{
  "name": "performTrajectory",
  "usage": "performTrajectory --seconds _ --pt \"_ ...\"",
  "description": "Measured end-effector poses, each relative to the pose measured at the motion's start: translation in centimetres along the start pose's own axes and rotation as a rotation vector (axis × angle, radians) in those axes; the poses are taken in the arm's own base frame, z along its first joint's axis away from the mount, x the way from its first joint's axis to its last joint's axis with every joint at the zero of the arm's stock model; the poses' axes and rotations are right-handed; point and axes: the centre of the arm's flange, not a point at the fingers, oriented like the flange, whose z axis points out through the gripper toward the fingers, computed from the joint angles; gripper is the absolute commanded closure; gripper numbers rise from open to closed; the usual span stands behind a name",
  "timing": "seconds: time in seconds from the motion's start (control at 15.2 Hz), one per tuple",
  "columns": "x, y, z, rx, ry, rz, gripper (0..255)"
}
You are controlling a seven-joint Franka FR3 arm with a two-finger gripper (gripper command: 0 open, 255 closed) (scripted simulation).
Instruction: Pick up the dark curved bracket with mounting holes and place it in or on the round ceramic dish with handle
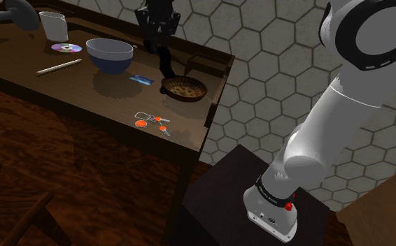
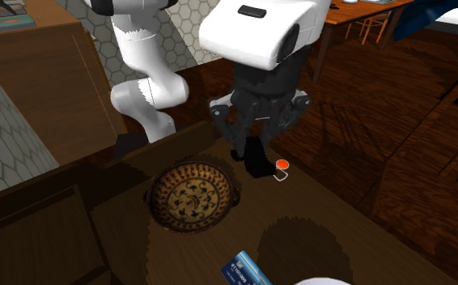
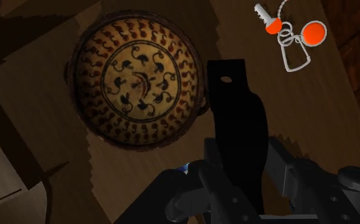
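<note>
My black gripper (image 1: 159, 38) hangs above the dark table and is shut on the dark curved bracket (image 1: 166, 64), which points down from the fingers. In the wrist view the bracket (image 3: 233, 118), with a mounting hole near its far end, is clasped in the gripper (image 3: 242, 167). The round patterned dish (image 3: 137, 83) with small side handles sits on the table just beside the bracket, not under it. In the second exterior view the bracket (image 2: 256, 159) hovers between the dish (image 2: 191, 197) and an orange key tag.
A key ring with orange tags (image 3: 293, 38) lies beyond the bracket, near the table edge (image 1: 189, 150). A blue card (image 1: 140, 79), a large bowl (image 1: 110, 54), a pencil (image 1: 58, 67), a disc (image 1: 66, 47) and a white jug (image 1: 54, 24) stand further along the table.
</note>
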Motion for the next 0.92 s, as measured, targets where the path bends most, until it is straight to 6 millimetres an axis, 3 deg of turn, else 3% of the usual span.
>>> performTrajectory --seconds 0.53,0.92 --pt "-1.5 9.8 0.2 0.001 0.0 0.0 255" --pt "-1.5 10.4 3.0 0.001 -0.001 -0.001 255"
